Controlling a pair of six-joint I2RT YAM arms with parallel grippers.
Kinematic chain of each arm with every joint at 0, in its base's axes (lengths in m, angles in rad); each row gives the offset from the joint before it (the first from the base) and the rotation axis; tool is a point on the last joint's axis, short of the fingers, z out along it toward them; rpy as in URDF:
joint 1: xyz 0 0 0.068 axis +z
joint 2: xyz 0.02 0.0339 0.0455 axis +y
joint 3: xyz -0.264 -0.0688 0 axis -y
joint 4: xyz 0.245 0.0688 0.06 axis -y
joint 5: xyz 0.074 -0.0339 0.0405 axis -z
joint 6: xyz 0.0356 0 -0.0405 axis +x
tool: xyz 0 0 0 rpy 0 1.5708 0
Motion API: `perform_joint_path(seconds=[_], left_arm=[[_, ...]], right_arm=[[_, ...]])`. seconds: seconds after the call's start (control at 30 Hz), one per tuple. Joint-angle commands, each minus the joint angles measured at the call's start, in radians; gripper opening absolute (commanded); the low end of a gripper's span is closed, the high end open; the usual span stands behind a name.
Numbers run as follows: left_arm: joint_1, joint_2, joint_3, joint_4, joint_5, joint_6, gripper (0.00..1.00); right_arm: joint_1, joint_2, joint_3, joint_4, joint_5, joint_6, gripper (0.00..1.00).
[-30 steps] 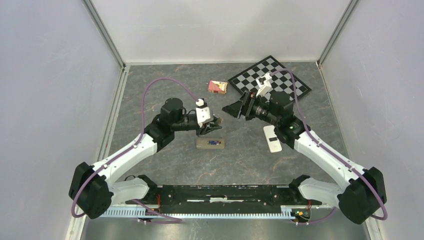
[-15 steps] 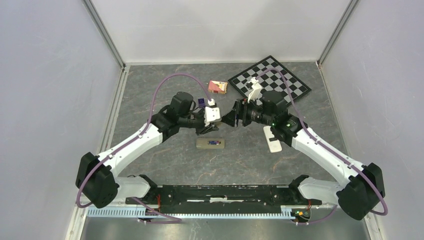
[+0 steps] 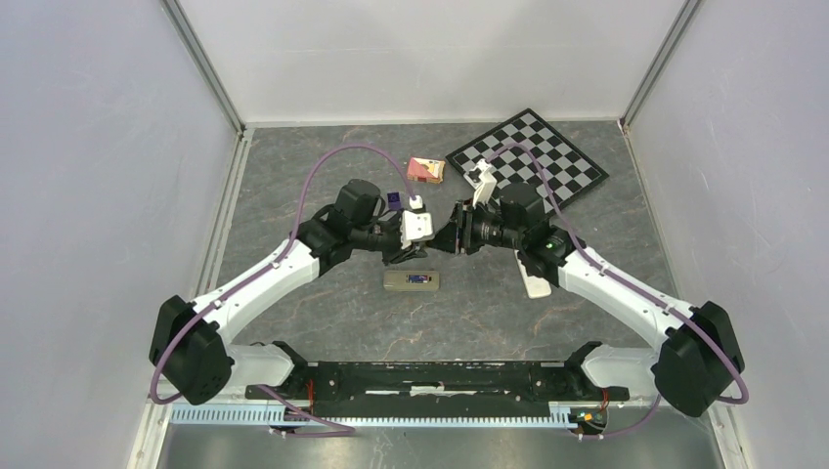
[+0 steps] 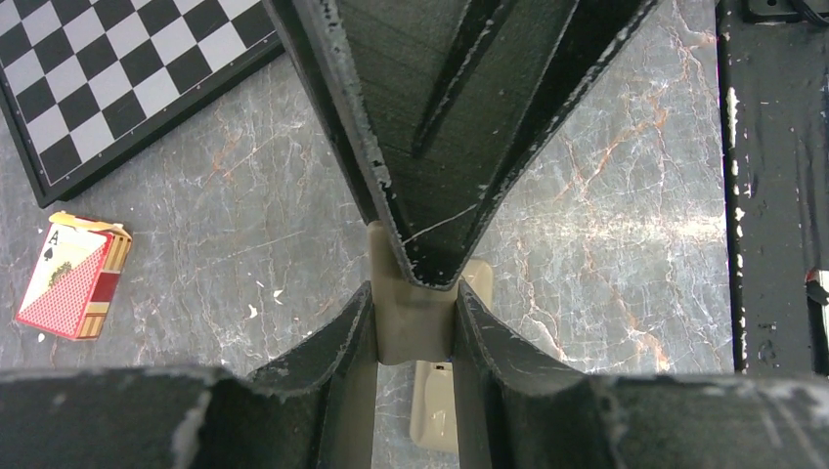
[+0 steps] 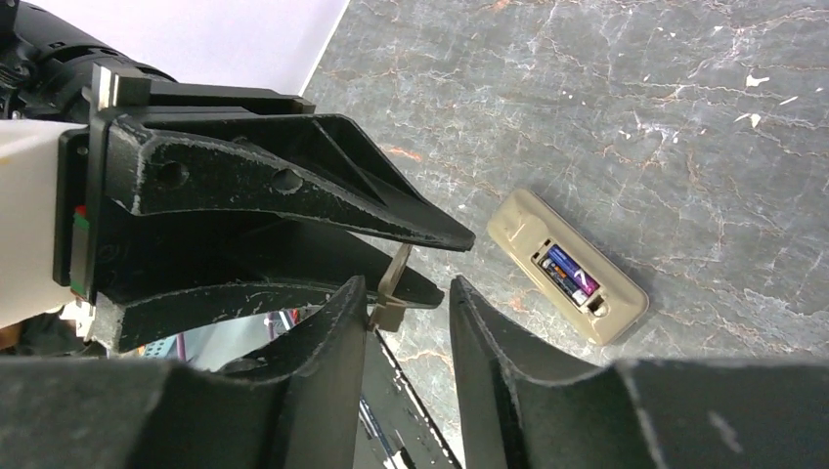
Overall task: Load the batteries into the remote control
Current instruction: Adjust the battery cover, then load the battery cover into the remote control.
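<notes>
Left tool (image 4: 414, 298) pinches thin tan cover (image 4: 415, 332) (smooth plastic); right tool (image 5: 408, 293) straddles it, ajar.

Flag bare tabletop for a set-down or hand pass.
Free: grey marble table between left wall and left arm; the strip between the olive-grey rectangular remote control and the black base rail; the right side nearer than the black-and-white chessboard. Crowded: centre, where left gripper and right gripper meet over that remote, red card pack behind.

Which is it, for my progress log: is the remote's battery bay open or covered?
Open: the remote lies back up, its bay uncovered, with batteries showing inside.
</notes>
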Motion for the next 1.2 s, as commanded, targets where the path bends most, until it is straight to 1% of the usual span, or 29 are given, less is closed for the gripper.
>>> perform_joint_path(seconds=[0.0,0.07,0.13,0.17,0.2,0.27,0.3,0.33,0.37,0.4,0.43,0.5,0.6,0.63,0.67,0.73,0.8,0.83,0.87,0.9,0.97,1.07,1.1,1.13,1.17], left_arm=[[-0.008,0.005,0.045,-0.016,-0.004,0.05,0.23],[-0.008,0.007,0.045,-0.021,-0.008,0.054,0.24],[-0.008,0.007,0.044,-0.021,-0.013,0.058,0.26],[-0.008,0.006,0.044,-0.021,-0.014,0.059,0.27],[-0.008,0.006,0.044,-0.021,-0.017,0.058,0.29],[-0.008,0.006,0.039,-0.014,-0.019,0.052,0.41],[-0.008,0.002,0.035,-0.008,-0.02,0.048,0.51],[-0.008,-0.004,0.026,0.002,-0.021,0.039,0.66],[-0.007,-0.011,0.017,0.007,-0.023,0.033,0.76],[-0.006,-0.022,0.0,0.018,-0.037,0.019,0.97],[-0.005,-0.037,-0.021,0.04,-0.069,-0.007,0.99],[-0.005,-0.083,-0.091,0.137,-0.161,-0.113,1.0],[-0.002,-0.186,-0.208,0.26,-0.224,-0.287,1.0],[-0.002,-0.227,-0.251,0.327,-0.248,-0.367,1.0],[-0.002,-0.263,-0.291,0.407,-0.278,-0.459,1.0],[-0.001,-0.348,-0.382,0.538,-0.398,-0.739,1.0],[0.001,-0.414,-0.446,0.586,-0.575,-0.993,1.0],[0.002,-0.438,-0.471,0.582,-0.668,-1.096,1.0],[0.008,-0.459,-0.488,0.569,-0.7,-1.182,1.0],[0.014,-0.469,-0.502,0.56,-0.695,-1.227,1.0],[0.02,-0.46,-0.494,0.473,-0.707,-1.299,1.0],[0.061,-0.374,-0.473,0.342,-0.634,-1.392,1.0],[0.086,-0.34,-0.473,0.326,-0.602,-1.427,0.98],[0.11,-0.313,-0.479,0.298,-0.565,-1.455,0.93],[0.14,-0.288,-0.496,0.296,-0.532,-1.476,0.9]], right_arm=[[0.003,0.015,0.002,0.058,-0.009,0.026,0.39],[0.004,0.024,0.005,0.059,-0.016,0.031,0.3],[0.004,0.032,0.006,0.061,-0.029,0.039,0.18],[0.004,0.034,0.003,0.063,-0.033,0.047,0.15],[0.003,0.034,-0.002,0.069,-0.039,0.057,0.1],[0.004,0.029,-0.023,0.097,-0.048,0.083,0.0],[0.004,0.022,-0.039,0.111,-0.043,0.1,0.0],[0.002,0.015,-0.053,0.121,-0.035,0.109,0.0],[0.002,0.005,-0.07,0.128,-0.021,0.119,0.0],[0.002,-0.007,-0.091,0.151,-0.008,0.134,0.0],[0.002,-0.023,-0.125,0.181,0.009,0.151,0.0],[-0.002,-0.051,-0.188,0.225,0.045,0.178,0.0],[-0.006,-0.088,-0.288,0.328,0.087,0.231,0.0],[-0.006,-0.092,-0.31,0.361,0.092,0.243,0.0],[-0.006,-0.094,-0.333,0.385,0.105,0.254,0.0],[-0.006,-0.086,-0.376,0.448,0.116,0.273,0.0],[-0.001,-0.069,-0.415,0.518,0.111,0.292,0.0],[0.007,-0.06,-0.429,0.547,0.12,0.295,0.0],[0.014,-0.05,-0.443,0.564,0.135,0.301,0.0],[0.024,-0.039,-0.452,0.591,0.141,0.304,0.0],[0.042,-0.012,-0.462,0.629,0.16,0.312,0.0],[0.068,0.047,-0.478,0.689,0.186,0.336,0.0],[0.07,0.066,-0.487,0.722,0.187,0.355,0.0],[0.073,0.088,-0.501,0.753,0.187,0.381,0.0],[0.073,0.105,-0.516,0.813,0.18,0.406,0.0]])
